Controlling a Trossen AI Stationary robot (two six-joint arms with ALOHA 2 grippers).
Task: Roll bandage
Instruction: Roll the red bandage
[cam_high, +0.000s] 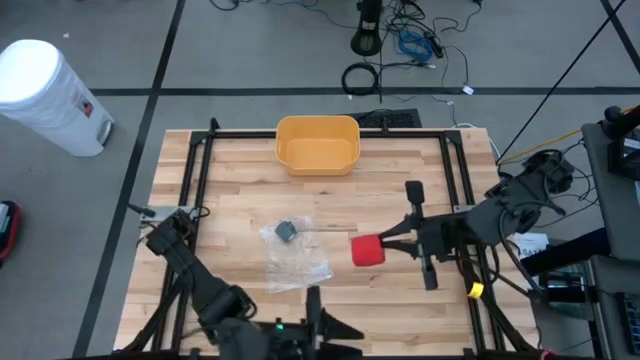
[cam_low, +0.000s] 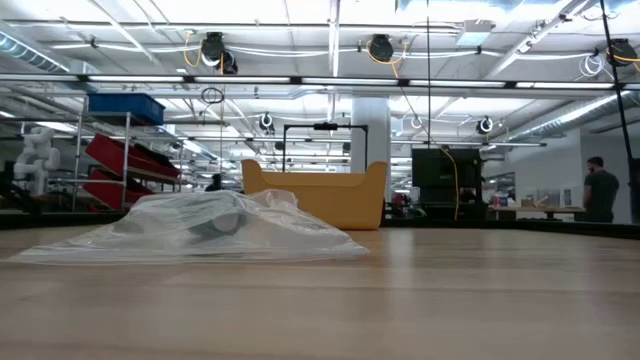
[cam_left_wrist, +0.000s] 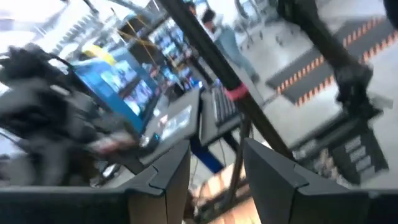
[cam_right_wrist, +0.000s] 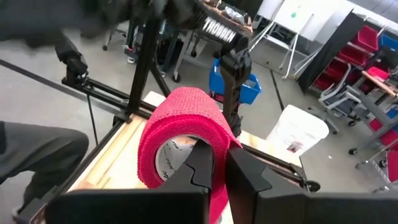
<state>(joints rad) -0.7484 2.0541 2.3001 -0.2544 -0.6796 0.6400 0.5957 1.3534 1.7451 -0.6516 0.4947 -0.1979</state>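
- High view shows the right gripper (cam_high: 385, 247) reaching in from the right over the middle of the wooden bench (cam_high: 240, 200), its fingers clamped on the red bandage roll (cam_high: 367, 250).
- Right wrist view: the 2 fingers (cam_right_wrist: 202, 165) stand close together, pinching the wall of the bandage roll (cam_right_wrist: 180, 134); 1 finger sits inside the roll's pale core, the other against the red outer wrap.
- The roll is held high above the bench, to the right of a clear plastic bag (cam_high: 293, 250) that lies flat near the bench's middle, with a small dark grey item (cam_high: 287, 231) inside it. Roll and bag are far apart in height.
- Low view shows that plastic bag (cam_low: 200, 232) crumpled on the bench, and behind it the yellow bin (cam_low: 315, 195).
- The yellow bin (cam_high: 317, 143) stands at the far edge of the bench, well apart from the roll.
- The left gripper (cam_high: 313, 305) moves high above the near edge of the bench, nothing between its fingers (cam_left_wrist: 168, 180), which stand apart in the left wrist view.
- A white bucket (cam_high: 50, 95) stands on the floor off the bench's far left corner.
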